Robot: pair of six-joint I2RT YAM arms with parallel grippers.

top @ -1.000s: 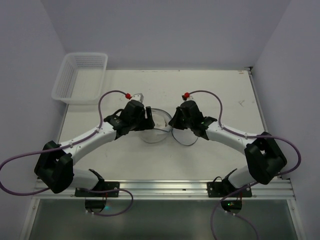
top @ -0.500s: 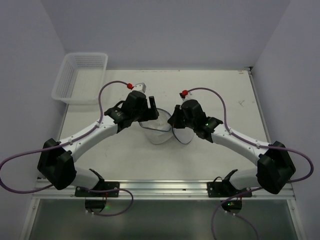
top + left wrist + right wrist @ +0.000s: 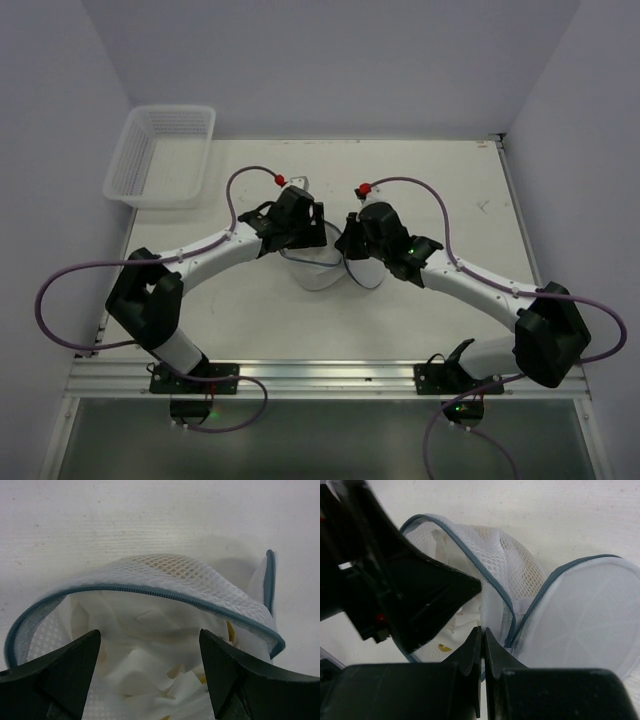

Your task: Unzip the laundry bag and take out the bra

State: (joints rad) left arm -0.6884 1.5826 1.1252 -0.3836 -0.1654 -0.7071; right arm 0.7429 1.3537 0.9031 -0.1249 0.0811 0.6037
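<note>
Left wrist view looks straight down into the laundry bag [image 3: 165, 577], and its dark zipper [image 3: 165, 596] runs open around the rim. I judge the unzipping step to be done and the removal step to be in hand. White padded fabric with small yellow bits, most likely the bra [image 3: 145, 677], lies inside the mesh and is not yet gripped.

The left end effector [image 3: 149, 645] hangs over the mouth with its two fingers set wide apart, one to each side of the fabric and with nothing between them. The right end effector [image 3: 482, 637] has its fingers pressed together, with the tips at the bag's rim close to where the round flap [image 3: 580, 610] folds away from the body. Whether it pinches mesh, the zipper tab or nothing at all cannot be told from here.

From the top view the bag [image 3: 320, 265] sits on the table [image 3: 450, 200] near its middle, between the two arms. The basket [image 3: 160, 155] stands well apart at the far left corner. The left arm stretches forward and inward with its wrist tipped down over the bag. The right arm reaches in from the other side with its elbow low, and its end effector [image 3: 348, 240] is at the bag's right edge.

The next move calls for the left fingers to go down into the opening and close on a firm fold of the fabric rather than on the mesh wall. They then need to lift it out while the bag is kept from rising with it.
</note>
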